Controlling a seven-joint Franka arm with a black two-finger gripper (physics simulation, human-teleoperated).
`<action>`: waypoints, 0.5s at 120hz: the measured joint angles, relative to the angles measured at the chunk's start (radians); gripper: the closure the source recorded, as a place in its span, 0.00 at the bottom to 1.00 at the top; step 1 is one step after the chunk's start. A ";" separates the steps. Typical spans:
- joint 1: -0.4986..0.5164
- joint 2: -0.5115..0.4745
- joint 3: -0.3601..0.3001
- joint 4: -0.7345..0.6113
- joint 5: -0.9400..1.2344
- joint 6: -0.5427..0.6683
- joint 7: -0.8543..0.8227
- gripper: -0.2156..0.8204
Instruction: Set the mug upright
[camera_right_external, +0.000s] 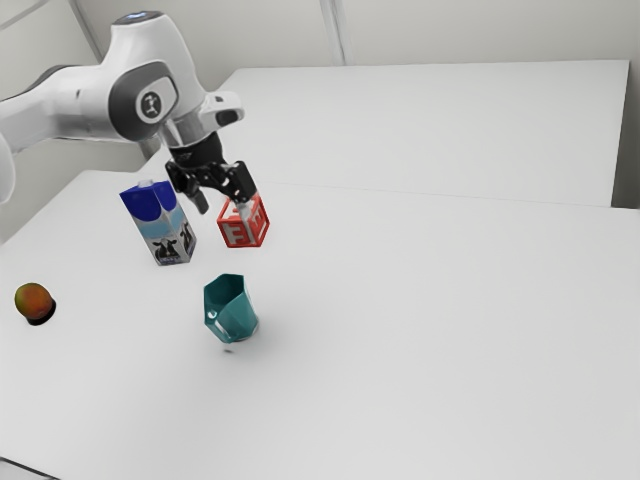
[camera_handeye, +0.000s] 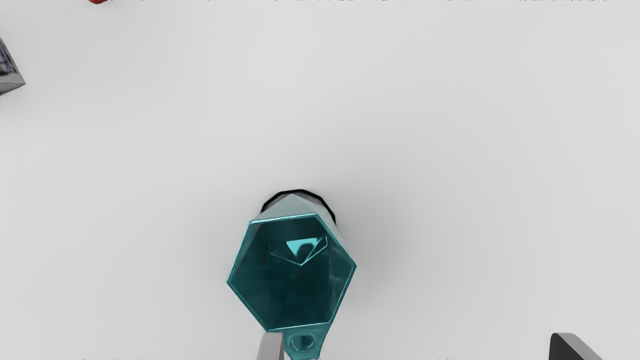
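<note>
My gripper (camera_right_external: 224, 207) hangs in the air above the table, higher than the mug and toward the milk carton and red block. In the wrist view the gripper (camera_handeye: 422, 346) has its two fingers far apart, with nothing held. The teal, faceted mug (camera_right_external: 231, 312) leans on the table, its open rim tipped toward the exterior view's left. Seen from the hand, the mug (camera_handeye: 295, 275) shows its dark inside, with a handle piece beside one fingertip; whether that finger touches it I cannot tell.
A blue and white milk carton (camera_right_external: 162, 226) stands behind the mug, near a red lettered block (camera_right_external: 243, 222). A round orange-green fruit (camera_right_external: 34, 301) lies at the exterior view's left. All are on the white table (camera_right_external: 430, 340).
</note>
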 joint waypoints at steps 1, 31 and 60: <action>0.000 0.001 0.000 0.005 0.000 -0.004 0.000 0.23; 0.001 0.012 0.003 0.113 0.001 -0.092 -0.001 0.23; 0.000 0.016 0.004 0.185 0.003 -0.138 0.000 0.23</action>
